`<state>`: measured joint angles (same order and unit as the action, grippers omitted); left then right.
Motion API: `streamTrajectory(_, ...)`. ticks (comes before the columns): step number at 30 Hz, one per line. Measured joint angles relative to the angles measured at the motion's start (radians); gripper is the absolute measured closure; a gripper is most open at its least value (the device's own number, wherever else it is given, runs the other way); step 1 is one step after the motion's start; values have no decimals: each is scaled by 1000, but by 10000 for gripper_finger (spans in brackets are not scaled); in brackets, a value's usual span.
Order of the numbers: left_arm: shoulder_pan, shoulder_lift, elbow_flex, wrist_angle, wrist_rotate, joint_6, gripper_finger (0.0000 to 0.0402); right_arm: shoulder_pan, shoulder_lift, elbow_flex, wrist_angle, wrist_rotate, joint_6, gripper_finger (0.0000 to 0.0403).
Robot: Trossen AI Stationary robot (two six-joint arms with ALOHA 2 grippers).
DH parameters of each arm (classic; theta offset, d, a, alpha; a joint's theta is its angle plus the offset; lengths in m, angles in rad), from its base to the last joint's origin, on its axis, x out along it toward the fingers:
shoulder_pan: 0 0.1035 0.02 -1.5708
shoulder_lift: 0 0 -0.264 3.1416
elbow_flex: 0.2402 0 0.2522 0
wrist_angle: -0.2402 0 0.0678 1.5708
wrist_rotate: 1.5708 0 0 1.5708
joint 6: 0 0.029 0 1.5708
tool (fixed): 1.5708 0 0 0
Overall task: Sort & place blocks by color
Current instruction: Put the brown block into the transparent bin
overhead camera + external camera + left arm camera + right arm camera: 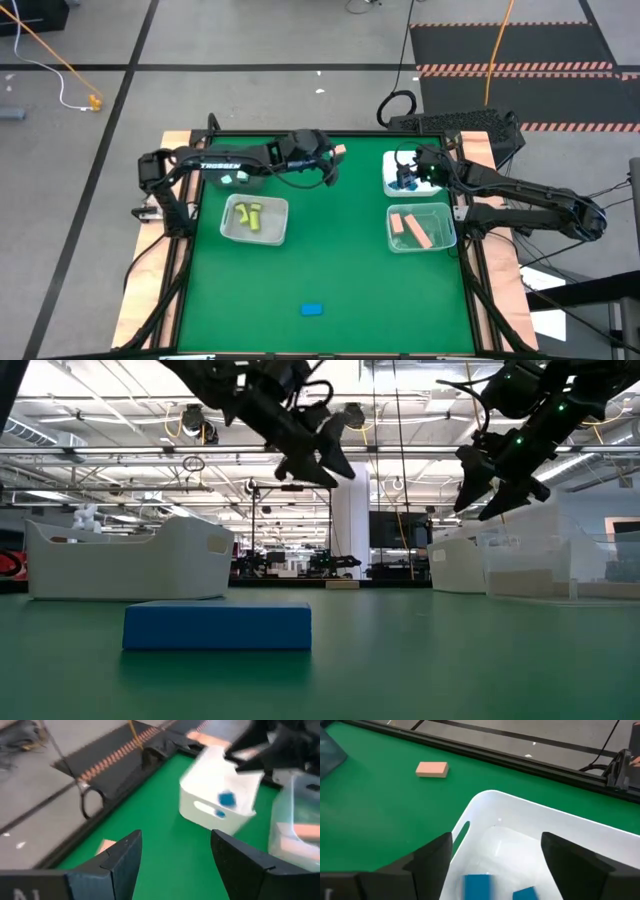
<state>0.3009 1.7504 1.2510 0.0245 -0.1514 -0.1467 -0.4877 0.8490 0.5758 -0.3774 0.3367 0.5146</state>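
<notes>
The right pincer [405, 172] hung open over the white bin [392, 186], blue blocks inside, while the open left pincer [331, 172] needed to descend onto the tan-orange block [340, 151].

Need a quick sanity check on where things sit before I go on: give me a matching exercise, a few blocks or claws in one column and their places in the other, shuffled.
Things:
1. yellow-green blocks
2. tan-orange bars
3. blue bar
4. right claw

Places:
A. loose on the green mat, near the front edge
B. over the white bin
C. in the grey-white bin on the left
D. in the clear bin on the right

Pairs: 1-C, 2-D, 3-A, 4-B
</notes>
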Motion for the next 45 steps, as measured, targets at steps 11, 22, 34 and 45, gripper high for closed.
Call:
streamTrajectory(11, 72, 140, 0, -14, 47, 74, 165, 0, 0, 0, 7, 0, -2, 100)
streamTrajectory(22, 163, 175, -1, -28, 127, 259, 165, 1, 0, 0, 7, -1, -2, 101)
streamTrajectory(34, 217, 184, 0, 17, 207, 278, 165, 1, 0, 0, 7, -2, -2, 101)
streamTrajectory(45, 265, 386, 296, -193, 272, 222, 160, 1, 2, 0, 9, -2, -2, 101)
